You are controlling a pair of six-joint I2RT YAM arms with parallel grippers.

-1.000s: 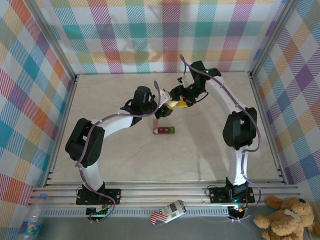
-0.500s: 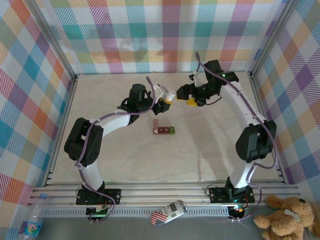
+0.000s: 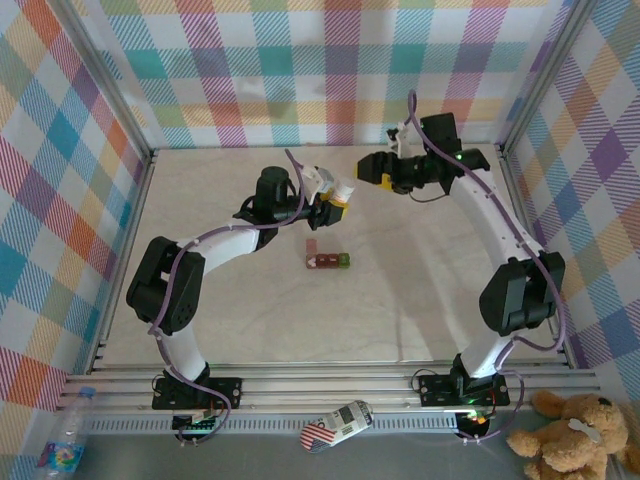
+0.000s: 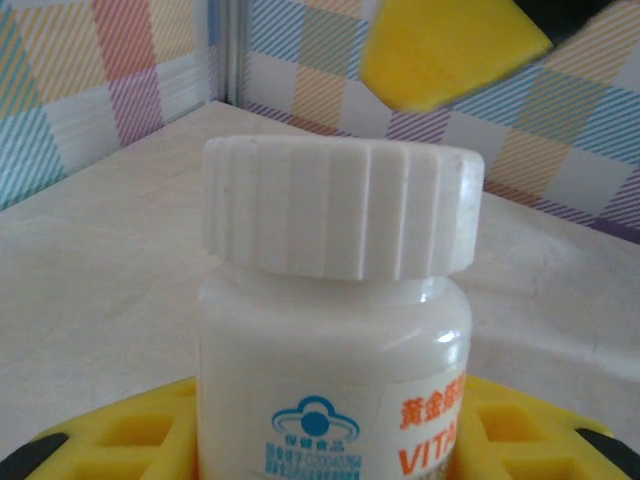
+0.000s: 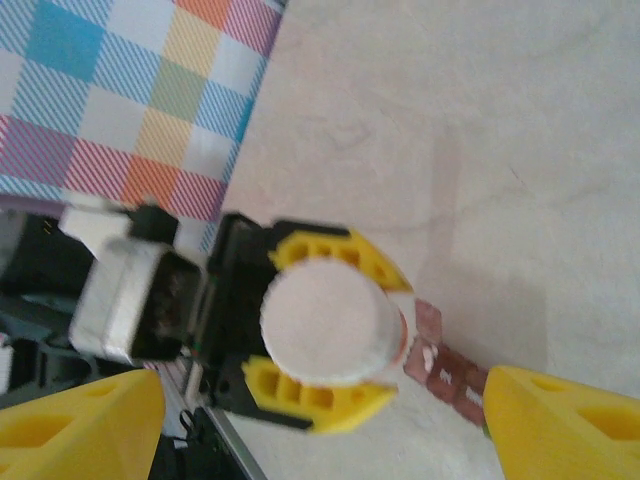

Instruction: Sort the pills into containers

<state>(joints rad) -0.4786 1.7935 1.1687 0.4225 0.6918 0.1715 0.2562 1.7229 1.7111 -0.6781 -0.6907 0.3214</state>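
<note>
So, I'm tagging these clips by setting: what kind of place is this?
Probably a lab cell built for robot recording, not a home or pharmacy: a bare beige table boxed in by an aluminium frame hung with plaid cloth walls.

This is looking like a robotics lab's test cell. A left arm (image 3: pixel 225 240) and a right arm (image 3: pixel 492 215) are standing bolted to an aluminium rail (image 3: pixel 330 378) at the edge of a beige tabletop (image 3: pixel 250 320). Plaid cloth (image 3: pixel 330 60) is hanging on a metal frame (image 3: pixel 108 95) as walls. A teddy bear (image 3: pixel 572 435) and a water bottle (image 3: pixel 62 442) are lying outside the rail.
</note>
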